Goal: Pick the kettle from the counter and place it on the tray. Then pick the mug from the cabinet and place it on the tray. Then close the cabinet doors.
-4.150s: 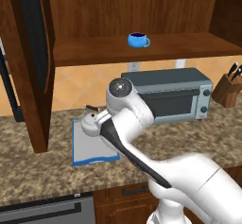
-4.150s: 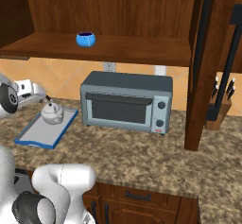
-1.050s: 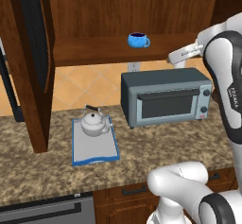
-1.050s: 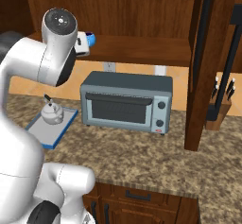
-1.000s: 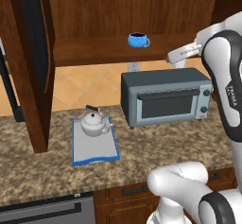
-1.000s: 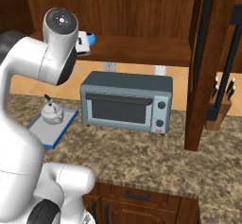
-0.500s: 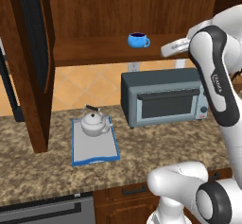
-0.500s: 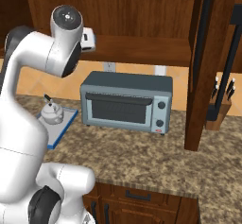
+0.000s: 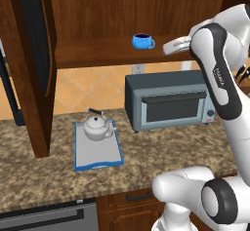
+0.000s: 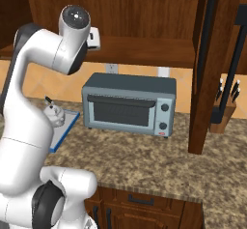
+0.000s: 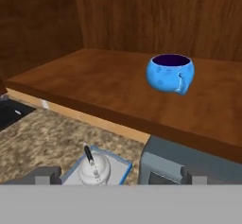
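The blue mug (image 9: pixel 143 41) stands on the cabinet's shelf (image 9: pixel 93 55), handle to the right. My gripper (image 9: pixel 167 47) hangs open at shelf height, just right of the mug and apart from it, with nothing held. In the hand view the mug (image 11: pixel 170 73) sits ahead of the gripper (image 11: pixel 118 176), whose jaws stand wide. The white kettle (image 9: pixel 97 127) rests on the back part of the blue-rimmed tray (image 9: pixel 98 153) on the granite counter (image 9: pixel 161 149). From the right base view the kettle (image 10: pixel 54 114) and tray (image 10: pixel 62 127) peek out behind my arm, which hides the mug.
A grey toaster oven (image 9: pixel 168 101) stands on the counter under the shelf, right of the tray. Both cabinet doors hang open: one at the left (image 9: pixel 29 59), one at the right (image 10: pixel 212 64). A knife block (image 10: pixel 224 112) sits far right.
My hand has moved left along the shelf's front, closer to the mug, still open. The kettle stays on the tray, where the gripper was several seconds ago.
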Controlling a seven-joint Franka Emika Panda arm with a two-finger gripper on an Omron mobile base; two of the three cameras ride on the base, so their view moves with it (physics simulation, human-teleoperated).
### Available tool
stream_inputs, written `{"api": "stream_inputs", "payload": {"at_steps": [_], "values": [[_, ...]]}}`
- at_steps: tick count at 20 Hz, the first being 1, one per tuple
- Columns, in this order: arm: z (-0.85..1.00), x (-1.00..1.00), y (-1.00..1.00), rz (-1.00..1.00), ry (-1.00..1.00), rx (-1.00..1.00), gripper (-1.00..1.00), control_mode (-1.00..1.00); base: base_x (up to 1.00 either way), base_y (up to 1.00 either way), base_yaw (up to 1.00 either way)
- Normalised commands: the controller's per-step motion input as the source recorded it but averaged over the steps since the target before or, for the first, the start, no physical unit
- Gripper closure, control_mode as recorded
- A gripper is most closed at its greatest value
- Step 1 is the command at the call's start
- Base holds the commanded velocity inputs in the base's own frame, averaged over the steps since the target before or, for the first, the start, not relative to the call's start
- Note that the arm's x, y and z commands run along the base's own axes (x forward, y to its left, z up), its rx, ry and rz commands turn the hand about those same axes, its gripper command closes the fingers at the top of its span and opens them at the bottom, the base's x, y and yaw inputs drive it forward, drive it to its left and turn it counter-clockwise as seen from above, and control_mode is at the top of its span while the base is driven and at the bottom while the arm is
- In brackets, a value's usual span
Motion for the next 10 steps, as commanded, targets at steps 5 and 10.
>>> {"api": "stream_inputs", "payload": {"at_steps": [5,10], "values": [[0.0,0.32,0.0,0.0,0.0,0.02,-1.0,-1.0,0.0,0.0,0.0],[0.0,0.31,0.0,0.03,0.0,0.0,-1.0,-1.0,0.0,0.0,0.0]]}}
